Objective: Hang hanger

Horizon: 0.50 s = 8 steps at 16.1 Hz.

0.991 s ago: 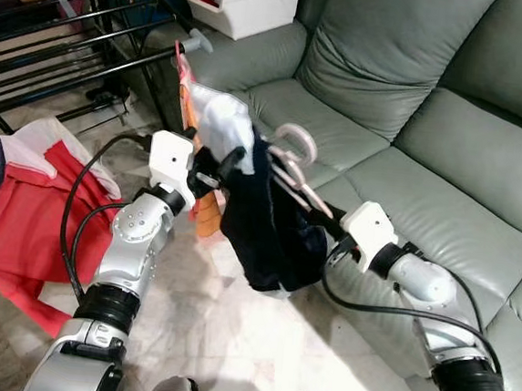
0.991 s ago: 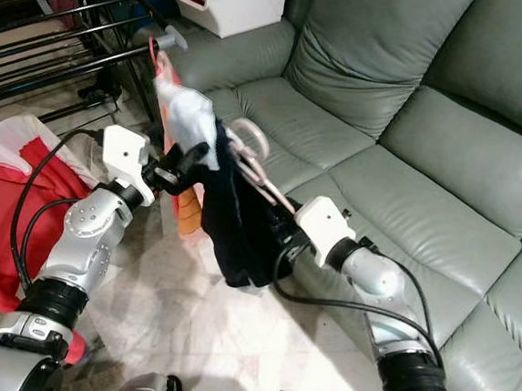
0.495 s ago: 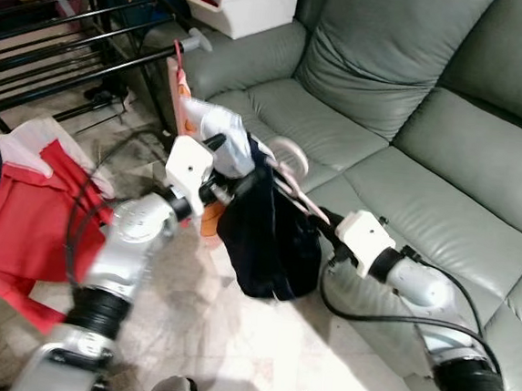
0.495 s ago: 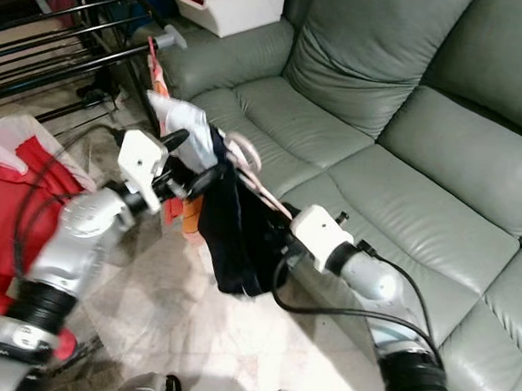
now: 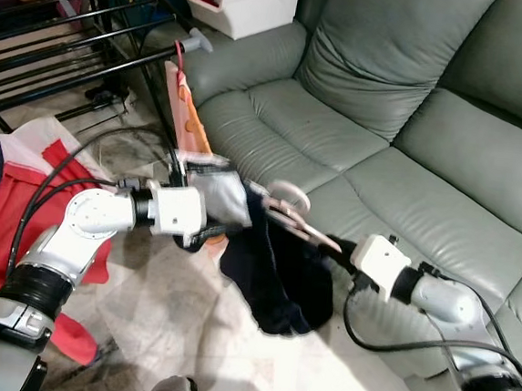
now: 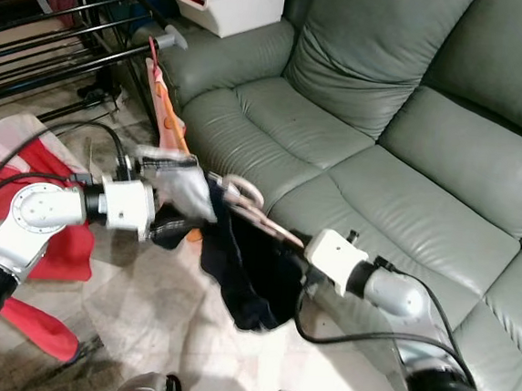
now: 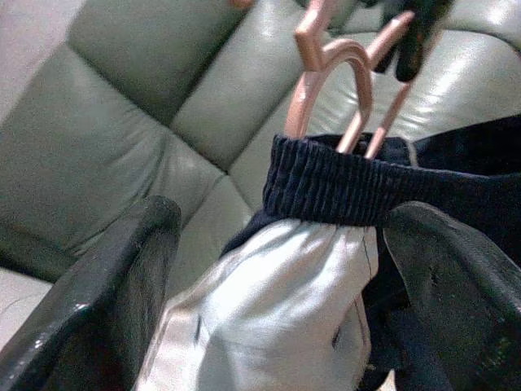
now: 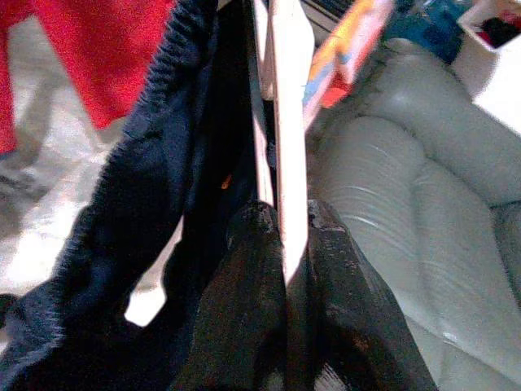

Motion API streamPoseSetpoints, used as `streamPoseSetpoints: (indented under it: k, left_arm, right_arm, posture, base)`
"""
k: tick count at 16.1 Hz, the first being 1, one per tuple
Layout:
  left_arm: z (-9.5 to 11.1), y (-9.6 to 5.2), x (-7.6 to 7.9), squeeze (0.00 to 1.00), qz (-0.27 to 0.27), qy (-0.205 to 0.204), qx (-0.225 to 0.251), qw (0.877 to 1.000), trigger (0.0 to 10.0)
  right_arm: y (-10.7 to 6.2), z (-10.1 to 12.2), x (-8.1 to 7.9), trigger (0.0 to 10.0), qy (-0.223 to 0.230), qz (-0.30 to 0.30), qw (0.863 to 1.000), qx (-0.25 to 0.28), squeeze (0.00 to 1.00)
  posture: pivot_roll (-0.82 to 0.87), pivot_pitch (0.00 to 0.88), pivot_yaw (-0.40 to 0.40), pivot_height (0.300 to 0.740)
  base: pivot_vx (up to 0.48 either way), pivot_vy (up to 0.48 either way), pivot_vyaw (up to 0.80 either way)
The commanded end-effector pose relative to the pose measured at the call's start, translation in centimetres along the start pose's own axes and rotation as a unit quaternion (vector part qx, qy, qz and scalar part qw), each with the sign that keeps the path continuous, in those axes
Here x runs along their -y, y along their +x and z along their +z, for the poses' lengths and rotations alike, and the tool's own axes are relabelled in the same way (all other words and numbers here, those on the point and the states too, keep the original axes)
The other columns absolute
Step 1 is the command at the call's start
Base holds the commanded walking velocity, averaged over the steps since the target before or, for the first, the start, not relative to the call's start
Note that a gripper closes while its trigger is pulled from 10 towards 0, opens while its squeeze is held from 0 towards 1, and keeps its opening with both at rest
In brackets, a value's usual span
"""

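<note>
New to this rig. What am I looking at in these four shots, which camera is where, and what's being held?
It is a humanoid robot with two silver arms, each ending in a two-fingered black tool. The two wide pictures come from a stereo camera on its head, looking down; the two close-ups come from cameras on the wrists.

The right tool is shut on a pink hanger that carries a dark navy garment. The left tool has its fingers spread around the garment's pale lining.

Around it: a grey-green sofa, a black drying rack with an orange cloth hanging from its end, and a red garment on the robot's left.
</note>
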<state>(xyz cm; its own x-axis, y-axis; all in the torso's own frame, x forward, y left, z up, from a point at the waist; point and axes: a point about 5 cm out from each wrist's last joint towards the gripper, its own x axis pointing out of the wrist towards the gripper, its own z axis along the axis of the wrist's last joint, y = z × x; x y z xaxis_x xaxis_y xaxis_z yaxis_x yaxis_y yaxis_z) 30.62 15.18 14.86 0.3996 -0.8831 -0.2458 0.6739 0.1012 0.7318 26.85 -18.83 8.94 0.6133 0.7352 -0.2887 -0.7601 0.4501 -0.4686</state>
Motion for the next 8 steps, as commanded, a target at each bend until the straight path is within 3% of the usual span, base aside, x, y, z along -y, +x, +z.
streamPoseSetpoints:
  k: [1,5,6,7,8]
  left_arm:
    - [0.0,0.2,0.0,0.00,-0.026,0.019,-0.004,0.999,10.0]
    - [-1.2,1.2,1.3,0.00,-0.051,0.012,-0.017,0.998,10.0]
    - [-1.3,1.2,1.5,0.00,-0.058,0.015,-0.018,0.998,3.8]
    - [-1.6,1.0,1.8,0.00,-0.073,0.021,-0.021,0.997,0.0]
    - [-1.7,1.0,1.9,0.00,-0.077,0.021,-0.022,0.997,0.0]
  right_arm:
    - [0.4,1.4,-0.1,10.0,-0.007,0.014,0.999,0.037,0.00]
    - [-0.3,1.6,-2.0,10.0,-0.003,0.095,0.995,0.023,0.00]
    - [-0.5,1.5,-2.1,10.0,-0.006,0.101,0.995,0.018,0.00]
    - [-0.9,1.3,-2.0,10.0,-0.008,0.103,0.995,0.010,0.00]
    - [-1.0,1.3,-2.0,10.0,-0.009,0.102,0.995,0.008,0.00]
  posture:
    - [-0.09,0.029,0.048,0.740]
    - [-0.10,0.025,0.050,0.740]
    - [-0.10,0.025,0.050,0.740]
    - [-0.11,0.025,0.050,0.740]
    - [-0.11,0.025,0.050,0.740]
  base:
    - [0.000,0.000,0.00]
    - [0.000,0.000,0.00]
    - [0.000,0.000,0.00]
    - [0.000,0.000,0.00]
    - [0.000,0.000,0.00]
